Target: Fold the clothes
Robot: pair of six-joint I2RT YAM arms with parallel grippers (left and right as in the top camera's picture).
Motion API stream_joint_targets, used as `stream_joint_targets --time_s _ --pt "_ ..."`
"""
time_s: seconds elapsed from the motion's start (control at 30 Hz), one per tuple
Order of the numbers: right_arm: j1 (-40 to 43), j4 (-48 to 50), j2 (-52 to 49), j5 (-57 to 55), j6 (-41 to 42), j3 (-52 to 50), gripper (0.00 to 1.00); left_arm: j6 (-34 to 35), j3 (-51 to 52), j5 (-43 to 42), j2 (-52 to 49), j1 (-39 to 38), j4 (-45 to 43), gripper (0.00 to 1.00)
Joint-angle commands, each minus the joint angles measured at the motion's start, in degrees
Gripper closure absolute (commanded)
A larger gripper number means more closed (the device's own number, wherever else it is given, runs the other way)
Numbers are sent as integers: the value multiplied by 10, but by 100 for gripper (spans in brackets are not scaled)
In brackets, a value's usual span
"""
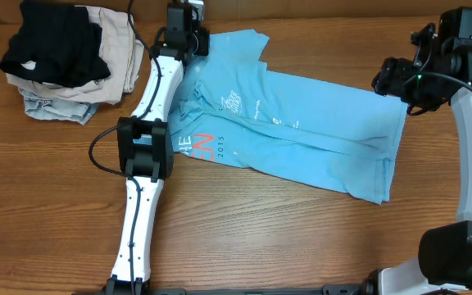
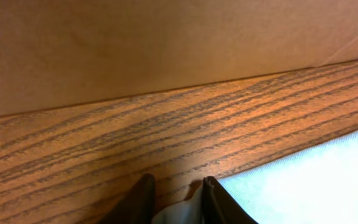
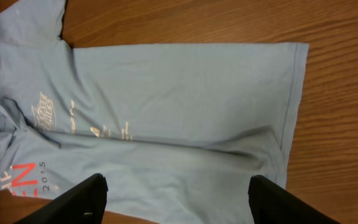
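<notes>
From the near edge of the table (image 1: 244,246) the left arm (image 1: 142,205) reached straight across, evidently because the corner it wanted lay on the far side. The sky-blue T-shirt (image 1: 301,131) lay crosswise in the middle of the table, lettered end toward the left edge and hem toward the right, with a long crease along its length. Over the hem end hung the right gripper (image 3: 178,183), fingers spread wide and holding nothing, probably placed to take that end. Close to the far edge the left gripper (image 2: 178,182) was closing on a tuck of the shirt's sleeve end between narrowed fingers, presumably to lift it for a fold. In the far-left corner a black garment (image 1: 54,45), a beige garment (image 1: 121,49) and a pale denim garment (image 1: 56,108) sat stacked, likely set aside out of the way.
</notes>
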State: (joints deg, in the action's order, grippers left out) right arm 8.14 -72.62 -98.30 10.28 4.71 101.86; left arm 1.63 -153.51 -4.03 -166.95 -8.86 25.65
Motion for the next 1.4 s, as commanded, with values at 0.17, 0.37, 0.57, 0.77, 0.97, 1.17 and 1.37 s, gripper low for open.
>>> stream_joint_targets --time_s 0.17,0.37,0.57,0.77,0.97,1.17,1.37 --pt "-2 40 1 -2 -1 -2 25 12 -40 -5 21 2 19 90" --pt "-2 75 -1 -21 -3 -2 31 12 -88 -5 63 2 79 96" --pt "-2 85 -26 -21 -3 -2 32 3 -107 -38 83 0 125 96" --pt "-4 68 -62 -20 -2 -2 27 -45 -89 -96 78 -7 143 79" --pt "-4 61 -66 -19 -2 -2 24 -69 -50 -90 78 -14 138 51" --pt "-4 54 -66 -12 -3 -2 24 -73 0 -74 78 -14 97 46" --pt "-4 48 -66 -12 -3 -2 24 -75 38 -31 78 -14 66 46"
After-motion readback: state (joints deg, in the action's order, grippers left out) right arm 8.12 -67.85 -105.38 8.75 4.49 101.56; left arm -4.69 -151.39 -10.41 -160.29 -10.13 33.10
